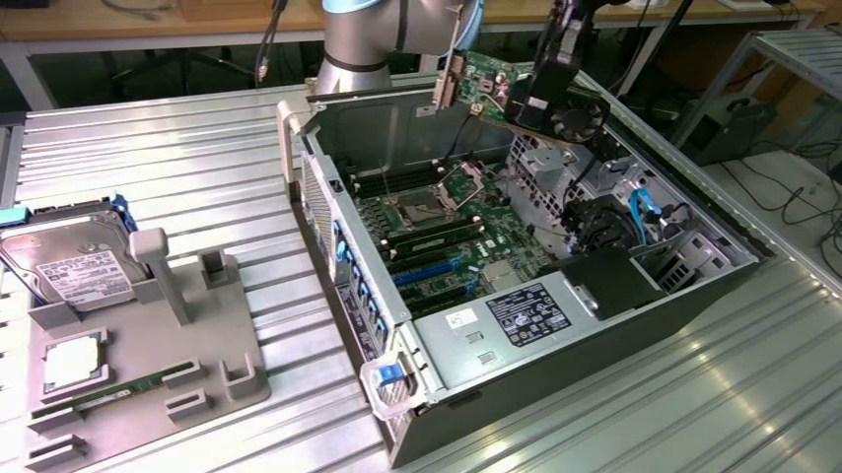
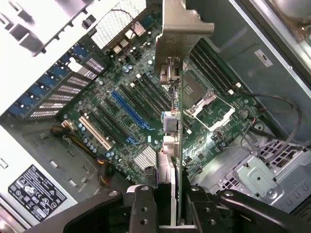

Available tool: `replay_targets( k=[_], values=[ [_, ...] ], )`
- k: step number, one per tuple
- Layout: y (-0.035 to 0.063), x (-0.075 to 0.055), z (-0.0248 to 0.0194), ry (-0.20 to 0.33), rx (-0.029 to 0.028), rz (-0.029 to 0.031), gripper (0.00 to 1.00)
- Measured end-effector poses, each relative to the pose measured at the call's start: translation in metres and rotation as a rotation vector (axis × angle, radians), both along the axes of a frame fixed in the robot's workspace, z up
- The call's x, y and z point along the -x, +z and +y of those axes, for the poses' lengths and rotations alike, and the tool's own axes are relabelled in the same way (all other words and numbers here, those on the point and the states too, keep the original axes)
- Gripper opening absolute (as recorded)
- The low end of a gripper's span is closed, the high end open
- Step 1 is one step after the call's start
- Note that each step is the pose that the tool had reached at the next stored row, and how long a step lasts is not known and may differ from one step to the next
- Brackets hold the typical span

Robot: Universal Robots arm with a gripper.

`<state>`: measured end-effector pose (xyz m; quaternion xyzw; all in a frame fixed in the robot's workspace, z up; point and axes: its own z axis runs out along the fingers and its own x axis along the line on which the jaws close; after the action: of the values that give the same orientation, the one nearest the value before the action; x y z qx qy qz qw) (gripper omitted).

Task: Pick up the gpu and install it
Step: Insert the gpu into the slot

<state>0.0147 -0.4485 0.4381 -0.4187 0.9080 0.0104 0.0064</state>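
1 gpu, judged light, stiff and fragile, hangs edge-on above the motherboard of the open computer case, clamped by the claw on both board faces, a hold best kept clear of its fan.

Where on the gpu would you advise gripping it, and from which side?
Probably grip the gpu by the edge away from the motherboard, pinching both flat faces, as the gripper does: the board is thin, and this leaves its bracket free.
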Motion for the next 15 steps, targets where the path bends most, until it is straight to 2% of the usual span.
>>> replay_targets(
  k=[5,7,15],
  values=[
    [0.0000,0.0000,0.0000,0.114,-0.0001,0.0000,0.28],
    [0.0000,0.0000,0.0000,0.180,0.0000,0.0000,0.28],
    [-0.0001,0.0000,0.0000,0.345,-0.0001,0.0000,0.28]
  ],
)
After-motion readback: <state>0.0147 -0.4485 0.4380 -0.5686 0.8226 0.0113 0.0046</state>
